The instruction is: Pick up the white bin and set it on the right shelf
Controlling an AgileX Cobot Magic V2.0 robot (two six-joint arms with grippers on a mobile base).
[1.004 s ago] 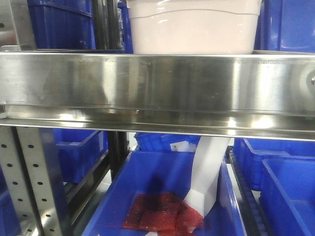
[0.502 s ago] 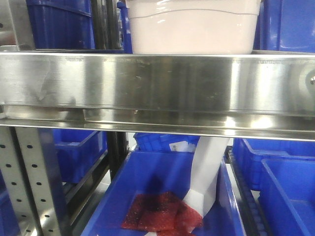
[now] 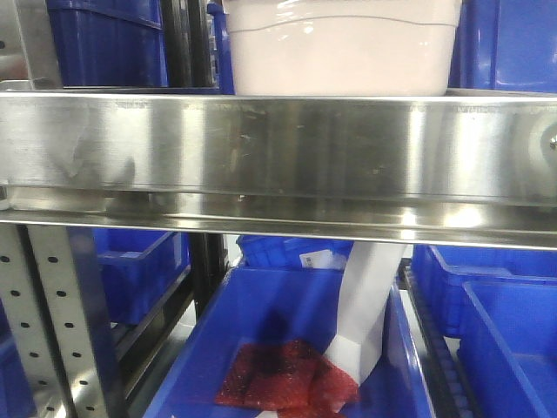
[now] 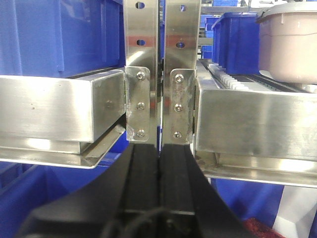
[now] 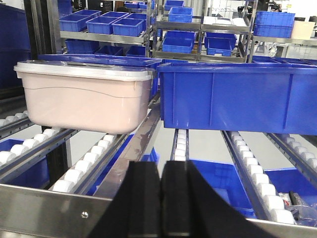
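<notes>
The white bin [image 3: 341, 52] sits on the shelf [image 3: 278, 157] rollers at 12 o'clock in the front view, just above the wide steel rail; lid on. Right wrist cam: bin [image 5: 86, 96] at 10 o'clock, resting on the white rollers [image 5: 91, 161], w/ a blue bin [image 5: 237, 99] just beside it at 1 o'clock (edges close, can't tell if touching). Right gripper [image 5: 161, 198] at 6 o'clock, fingers pressed together, holding nothing, apart from the bin. Left gripper [image 4: 159, 188] at 6 o'clock, fingers also together, empty, pointing at the perforated uprights [image 4: 161, 64]; bin [image 4: 290, 42] at 2 o'clock in that view. Below the shelf, a lower blue bin [image 3: 287, 348] holds a red bag [image 3: 283, 374] and a white bag [image 3: 365, 313].
</notes>
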